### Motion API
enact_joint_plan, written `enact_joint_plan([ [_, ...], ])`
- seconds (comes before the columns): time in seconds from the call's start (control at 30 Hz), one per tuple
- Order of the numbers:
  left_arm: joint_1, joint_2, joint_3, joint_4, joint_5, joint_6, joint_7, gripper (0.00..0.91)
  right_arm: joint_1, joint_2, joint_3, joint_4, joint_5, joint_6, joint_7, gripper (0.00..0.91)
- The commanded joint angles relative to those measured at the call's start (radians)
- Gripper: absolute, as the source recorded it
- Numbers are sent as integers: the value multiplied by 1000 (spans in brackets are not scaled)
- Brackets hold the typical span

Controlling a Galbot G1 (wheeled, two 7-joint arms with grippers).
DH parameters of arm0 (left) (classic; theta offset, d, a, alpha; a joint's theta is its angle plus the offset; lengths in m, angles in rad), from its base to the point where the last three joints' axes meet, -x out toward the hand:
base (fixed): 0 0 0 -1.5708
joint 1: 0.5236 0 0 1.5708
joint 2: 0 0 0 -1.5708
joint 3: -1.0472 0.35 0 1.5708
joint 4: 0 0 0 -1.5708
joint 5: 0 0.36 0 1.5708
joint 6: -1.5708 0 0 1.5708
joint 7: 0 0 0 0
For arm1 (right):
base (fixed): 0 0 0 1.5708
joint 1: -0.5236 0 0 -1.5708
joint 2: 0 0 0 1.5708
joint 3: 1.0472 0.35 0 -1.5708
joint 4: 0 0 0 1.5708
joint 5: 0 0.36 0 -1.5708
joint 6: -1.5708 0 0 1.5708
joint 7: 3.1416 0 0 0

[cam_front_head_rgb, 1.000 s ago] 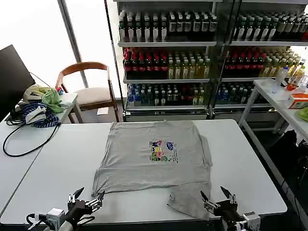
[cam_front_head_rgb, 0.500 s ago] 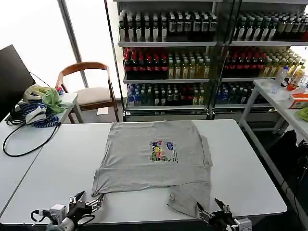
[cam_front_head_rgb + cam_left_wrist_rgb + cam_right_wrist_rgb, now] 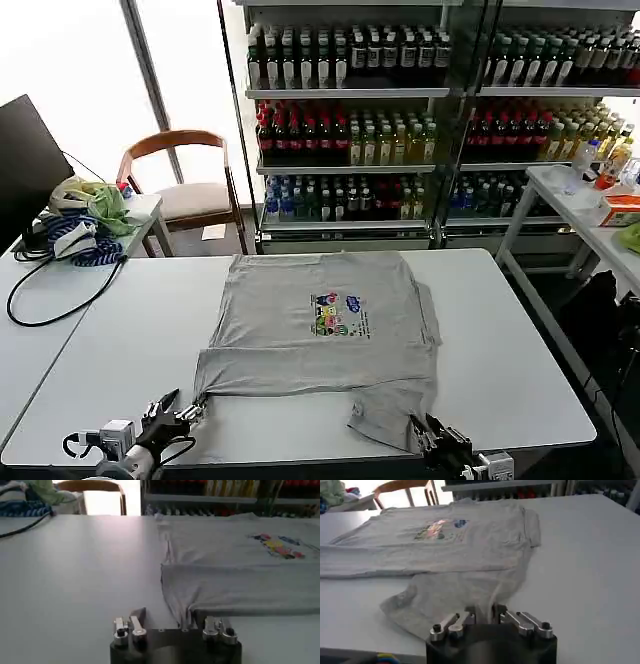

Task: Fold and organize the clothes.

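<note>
Grey shirt (image 3: 325, 330) flat mid-desk (image 3: 120, 340), left tool (image 3: 170, 415) closed on hem corner lower left, right tool (image 3: 437, 440) lower right, prob. closed on shirt edge.

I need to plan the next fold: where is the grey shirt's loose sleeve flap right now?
In the head view the sleeve flap lies at the grey shirt's near right corner, on the white table, just before the right gripper.
</note>
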Motion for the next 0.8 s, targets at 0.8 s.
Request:
enact_joint_plan([
  [0.8, 122, -7, -56, -161, -37, -49, -7, 0, -144, -23, 65, 182, 14, 29, -28, 0],
])
